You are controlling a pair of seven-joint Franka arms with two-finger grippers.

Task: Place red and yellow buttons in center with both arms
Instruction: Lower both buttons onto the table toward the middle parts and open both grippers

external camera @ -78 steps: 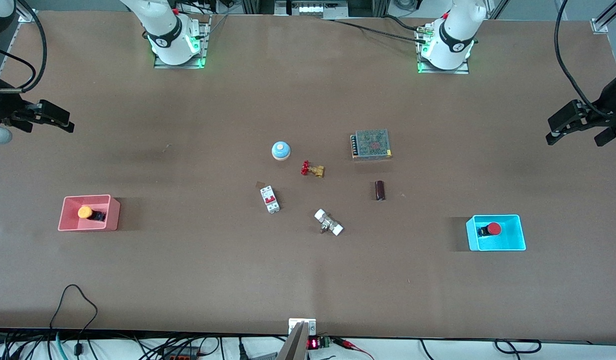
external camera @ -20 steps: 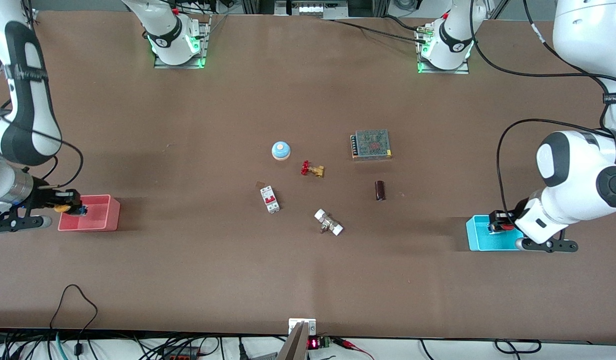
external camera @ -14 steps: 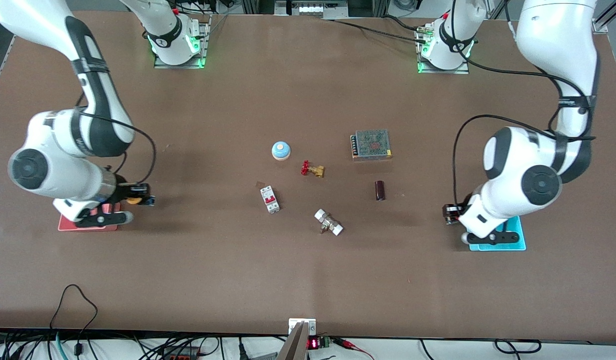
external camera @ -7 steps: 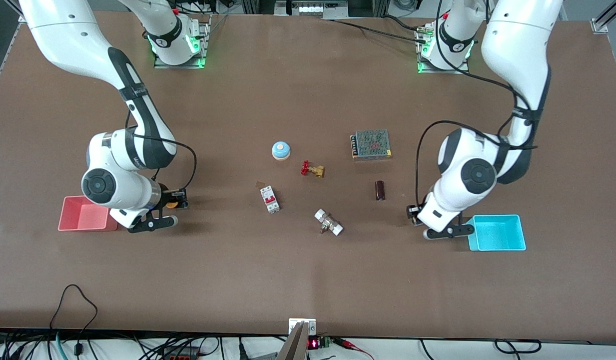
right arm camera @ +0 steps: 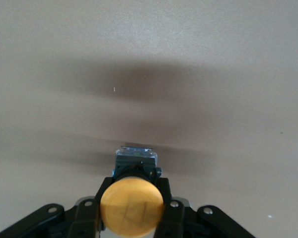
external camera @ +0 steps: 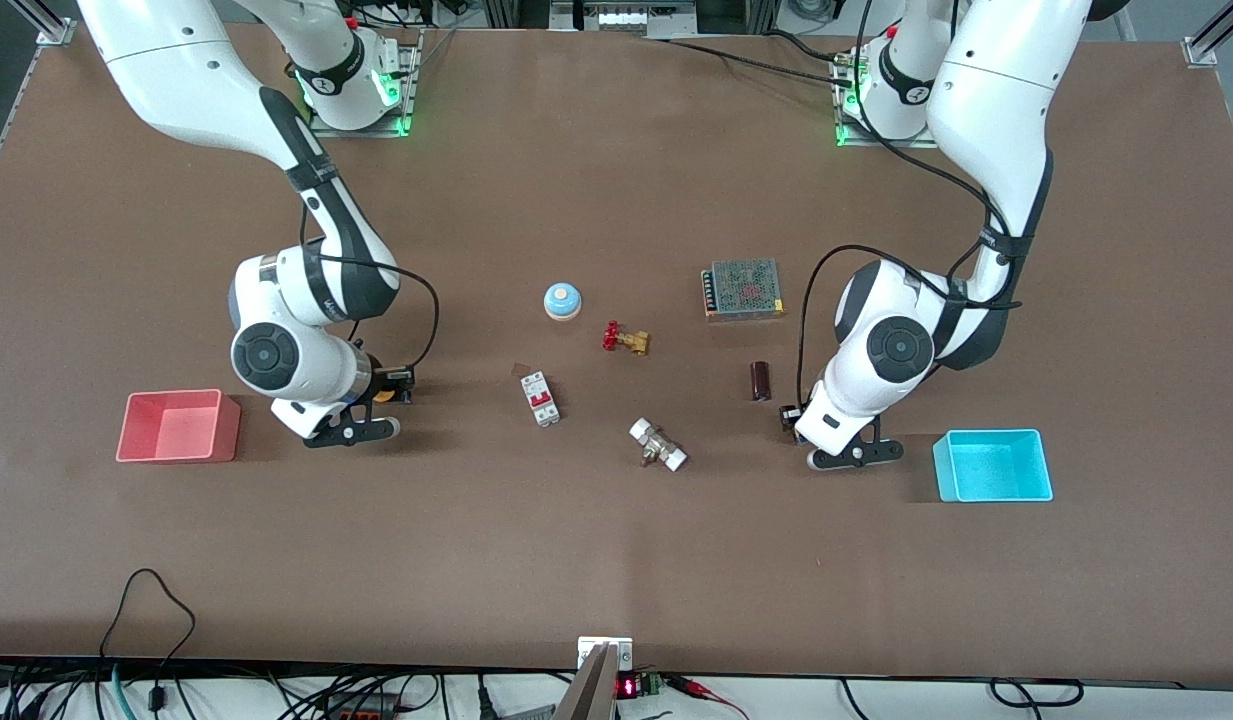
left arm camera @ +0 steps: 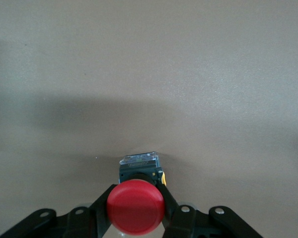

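Note:
My right gripper (external camera: 393,385) is shut on the yellow button (right arm camera: 132,207), whose orange cap peeks out under the wrist (external camera: 383,396). It is over bare table between the pink bin and the circuit breaker. My left gripper (external camera: 788,414) is shut on the red button (left arm camera: 135,207), held by its black body. It is over the table beside the dark cylinder; in the front view the wrist hides the red cap. Both wrist views show only bare brown tabletop under the buttons. The center of the tabletop (external camera: 596,405) lies between the two grippers.
An empty pink bin (external camera: 181,427) sits at the right arm's end and an empty cyan bin (external camera: 994,466) at the left arm's end. Around the middle lie a blue dome (external camera: 562,300), brass valve (external camera: 626,339), circuit breaker (external camera: 540,398), white fitting (external camera: 658,446), dark cylinder (external camera: 761,381) and power supply (external camera: 743,288).
Both arms lifted the buttons out of their bins and carried them inward, toward the table's middle. Both bins now stand empty.

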